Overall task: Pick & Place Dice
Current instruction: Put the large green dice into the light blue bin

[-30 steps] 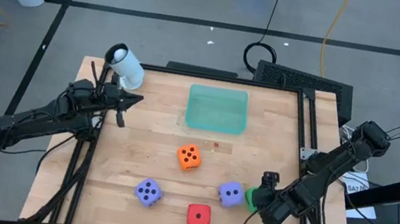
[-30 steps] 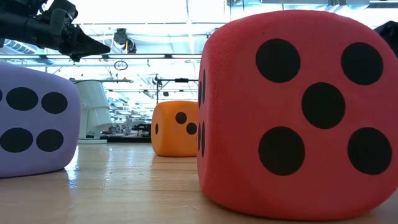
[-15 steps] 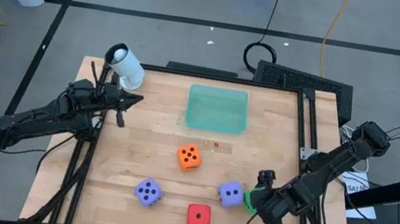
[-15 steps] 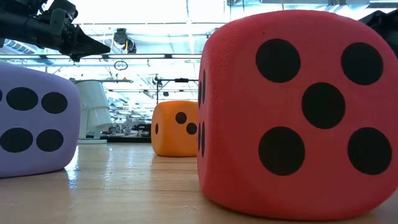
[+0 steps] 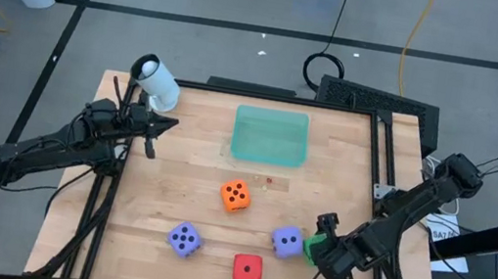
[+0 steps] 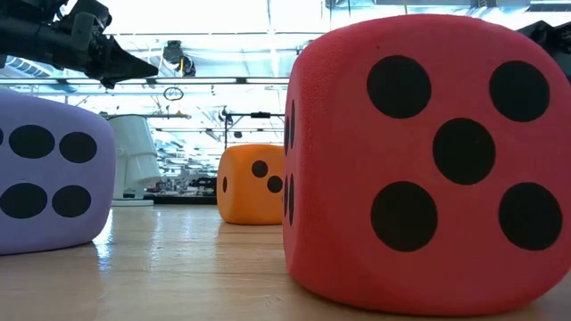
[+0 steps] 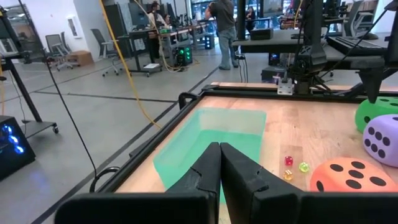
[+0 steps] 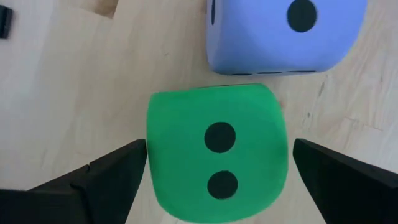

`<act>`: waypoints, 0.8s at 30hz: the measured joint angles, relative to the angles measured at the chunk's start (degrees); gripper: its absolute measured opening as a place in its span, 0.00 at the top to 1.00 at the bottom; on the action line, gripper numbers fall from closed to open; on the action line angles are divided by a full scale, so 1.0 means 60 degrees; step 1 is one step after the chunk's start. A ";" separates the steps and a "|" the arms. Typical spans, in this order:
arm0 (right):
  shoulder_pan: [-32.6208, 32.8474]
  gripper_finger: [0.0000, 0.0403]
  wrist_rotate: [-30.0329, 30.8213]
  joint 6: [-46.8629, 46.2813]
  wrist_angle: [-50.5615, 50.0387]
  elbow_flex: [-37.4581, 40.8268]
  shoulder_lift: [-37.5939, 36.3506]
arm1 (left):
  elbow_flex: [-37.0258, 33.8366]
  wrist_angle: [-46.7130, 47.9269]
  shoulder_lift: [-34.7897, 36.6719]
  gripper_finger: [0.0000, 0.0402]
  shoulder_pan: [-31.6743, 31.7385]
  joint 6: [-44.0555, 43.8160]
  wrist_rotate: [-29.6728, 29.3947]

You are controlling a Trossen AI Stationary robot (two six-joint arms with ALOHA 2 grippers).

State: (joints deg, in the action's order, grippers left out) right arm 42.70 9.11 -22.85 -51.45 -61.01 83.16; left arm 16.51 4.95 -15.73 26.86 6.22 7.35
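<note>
Fingers of the right gripper [image 8: 217,171] are spread wide on either side of the green die [image 8: 216,158], not yet closed on it; its two-pip face points up. That die sits near the bench's [image 5: 180,139] right front edge, just beside a purple die [image 5: 286,242]. The left gripper [image 7: 219,163] is pinched closed above the wood left of the teal tray [image 5: 270,135]. Orange die [image 5: 235,195], red die [image 5: 247,269] and second purple die [image 5: 184,239] rest on the wood.

Black-pipped dice: orange [image 5: 235,195], red [image 5: 247,269], green [image 8: 216,160], two lavender [image 5: 184,239] [image 5: 287,242]; teal tray [image 5: 270,135]
</note>
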 joint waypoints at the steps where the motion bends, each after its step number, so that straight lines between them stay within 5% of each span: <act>1: -0.0006 0.02 -0.0002 0.0000 -0.0025 0.0001 0.0070 | 0.0000 0.0001 -0.0002 0.95 -0.0001 0.0000 0.0000; 24: -0.1319 0.02 -0.1058 -0.1571 0.1511 0.1462 0.0240 | 0.0000 0.0006 -0.0001 0.95 0.0002 0.0098 0.0000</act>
State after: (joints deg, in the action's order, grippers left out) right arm 34.79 2.76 -32.28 -42.38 -52.24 84.60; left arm 16.51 4.99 -15.73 26.87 6.81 7.35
